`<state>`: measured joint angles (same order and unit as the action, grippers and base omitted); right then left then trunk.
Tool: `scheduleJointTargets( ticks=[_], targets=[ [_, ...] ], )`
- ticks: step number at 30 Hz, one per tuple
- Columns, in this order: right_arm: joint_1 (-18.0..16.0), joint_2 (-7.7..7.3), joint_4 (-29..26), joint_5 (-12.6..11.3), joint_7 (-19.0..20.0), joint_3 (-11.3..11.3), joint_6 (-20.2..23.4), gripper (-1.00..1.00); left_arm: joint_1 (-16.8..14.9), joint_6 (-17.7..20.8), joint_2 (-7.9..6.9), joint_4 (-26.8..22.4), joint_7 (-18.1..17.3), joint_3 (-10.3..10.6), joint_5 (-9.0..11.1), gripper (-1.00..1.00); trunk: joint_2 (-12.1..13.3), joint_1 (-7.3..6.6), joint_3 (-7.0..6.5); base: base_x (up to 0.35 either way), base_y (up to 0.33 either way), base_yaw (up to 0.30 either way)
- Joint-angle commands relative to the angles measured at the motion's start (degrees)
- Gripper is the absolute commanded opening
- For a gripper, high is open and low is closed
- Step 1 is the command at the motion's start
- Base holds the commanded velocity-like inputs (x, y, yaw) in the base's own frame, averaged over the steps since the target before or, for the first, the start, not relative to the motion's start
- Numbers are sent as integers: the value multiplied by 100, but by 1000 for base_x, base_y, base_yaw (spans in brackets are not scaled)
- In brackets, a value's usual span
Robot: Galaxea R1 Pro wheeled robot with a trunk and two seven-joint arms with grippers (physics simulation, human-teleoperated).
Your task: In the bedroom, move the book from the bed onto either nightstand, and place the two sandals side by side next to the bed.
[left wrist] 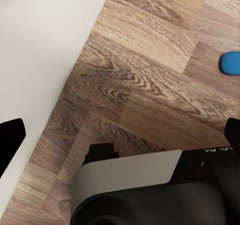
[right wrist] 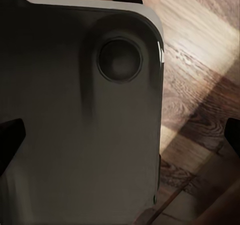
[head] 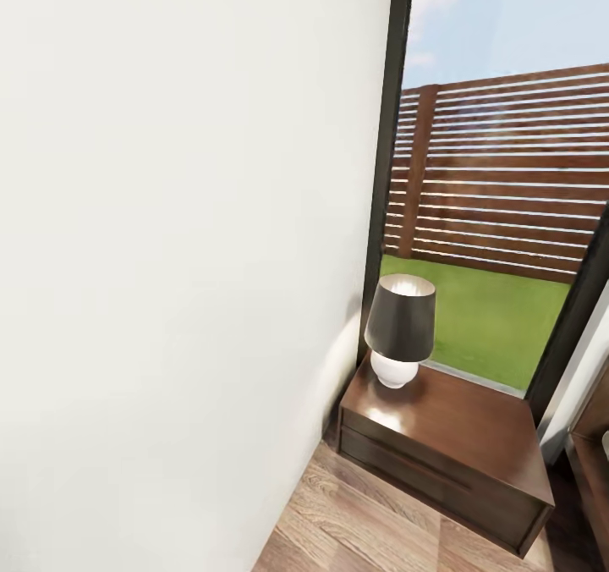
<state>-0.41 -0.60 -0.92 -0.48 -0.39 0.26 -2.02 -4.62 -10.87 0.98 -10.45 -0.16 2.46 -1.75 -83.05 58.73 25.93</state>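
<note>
Both my pincers' dark fingertips [left wrist: 10,135] [right wrist: 10,135] sit wide apart, empty. Glossy brown nightstand [head: 457,437] bears a black-shaded lamp [head: 401,327]; on bare floor, a blue sandal [left wrist: 231,63], cut off.

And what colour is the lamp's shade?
The lamp shade is black, on a white base; it shows best in the head view.

base [right wrist: 80,125]: dark grey, rounded corner, round boss | fingertips [left wrist: 10,140]: black

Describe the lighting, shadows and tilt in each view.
Head view: tilted frame, bright daylight through the window, soft lamp shadow on the glossy nightstand. Left wrist view: even light on the floor, sandal edge cropped. Right wrist view: a sunlit band crosses the floor.
</note>
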Motion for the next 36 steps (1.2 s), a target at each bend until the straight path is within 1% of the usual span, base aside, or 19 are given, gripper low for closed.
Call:
scheduleJointTargets(
  ticks=[1, 3, 10, 12, 15, 16, 17, 21, 25, 28, 32, 33, 36],
  targets=[
    [-3, 2, -41, -5, -4, 4, -16, 100, -4, -20, -2, 3, 7, 21, -18, 100, -3, 0, 6, 0, 0, 0],
    [-3, 1, -104, -5, -4, 7, -11, 100, -4, -20, -2, 2, 7, 21, -18, 100, -3, 0, 6, 0, 0, 0],
    [-14, -36, -739, -5, -7, -4, 92, 100, -4, -20, 5, -2, 7, 25, -18, 100, -3, 0, 6, 0, 0, 0],
    [-30, -41, -817, -5, -8, -5, 150, 100, -4, -20, 6, -3, 7, 25, -17, 100, -3, 0, 6, 0, 0, 0],
    [-166, -52, -998, -5, -11, -7, 483, 100, -7, -15, 6, -7, 7, 17, -13, 100, -3, 0, 6, 0, 0, 0],
    [-307, -56, -1070, -5, -9, -8, 762, 100, -9, -6, 8, -8, 7, 11, -7, 100, -3, 0, 6, 0, 0, 0],
    [-307, -56, -1070, -5, -9, -8, 762, 100, -9, -6, 8, -8, 7, 11, -7, 100, -3, 0, 6, 0, 0, 0],
    [-573, -60, -1150, -5, -9, -8, 1178, 100, -17, 32, 14, -24, 7, 5, -2, 100, -3, 0, 6, 0, 0, 0],
    [-738, -63, -1180, -7, -21, -22, 1357, 100, -30, 112, 61, -42, 20, 2, -5, 100, -3, 0, 6, 0, 0, 0],
    [-796, -67, -1190, -14, -30, -96, 1406, 100, -54, 327, 155, -65, 31, 3, -5, 100, -3, 0, 6, 0, 0, 0],
    [-837, -70, -1207, -14, -40, -378, 1437, 100, -255, 888, 239, -198, 54, 6, -4, 100, -3, 0, 6, 0, 0, 0],
    [-837, -70, -1207, -14, -40, -378, 1437, 100, -255, 888, 239, -198, 54, 6, -4, 100, -3, 0, 6, 0, 0, 0],
    [-882, -71, -1232, -10, -47, -524, 1453, 100, -513, 1335, 267, -277, 59, 8, -7, 100, -3, 0, 6, 0, 0, 0]
  ],
)
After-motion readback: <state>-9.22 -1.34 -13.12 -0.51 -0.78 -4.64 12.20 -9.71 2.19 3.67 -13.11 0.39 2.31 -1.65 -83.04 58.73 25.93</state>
